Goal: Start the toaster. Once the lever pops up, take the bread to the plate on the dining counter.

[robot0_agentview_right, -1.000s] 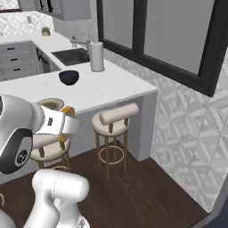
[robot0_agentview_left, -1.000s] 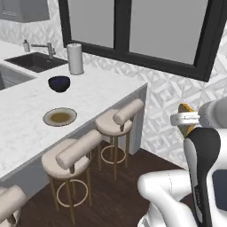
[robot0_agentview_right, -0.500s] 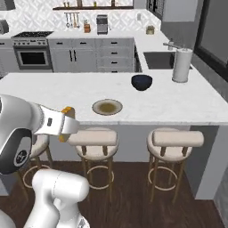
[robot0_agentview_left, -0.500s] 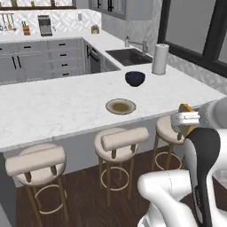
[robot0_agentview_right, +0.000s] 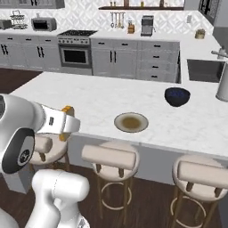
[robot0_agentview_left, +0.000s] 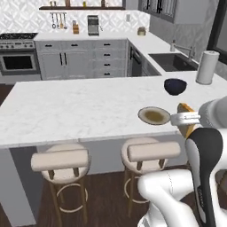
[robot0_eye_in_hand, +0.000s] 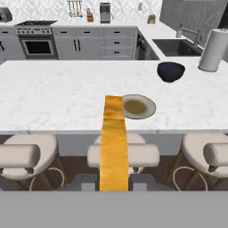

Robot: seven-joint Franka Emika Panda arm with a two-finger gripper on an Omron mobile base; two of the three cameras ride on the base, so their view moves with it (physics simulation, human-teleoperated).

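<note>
My gripper is shut on the bread, a golden slice with an orange-brown crust that I see edge-on in the hand view. It hangs in front of the dining counter, short of its near edge and above the stools. The plate lies near that edge, just left of the gripper in the left base view. From the right base view the bread and the gripper are well to the left of the plate. A grey toaster stands on the far back worktop; its lever is too small to make out.
A dark blue bowl sits behind the plate, and a paper towel roll stands at the counter's far right by the sink. Padded stools line the counter's near side. Grey cabinets and an oven fill the back.
Both base views have swung round, so the camera moved: the dining counter now lies broadside ahead with the plate closer. The bread stays clamped in the gripper.
</note>
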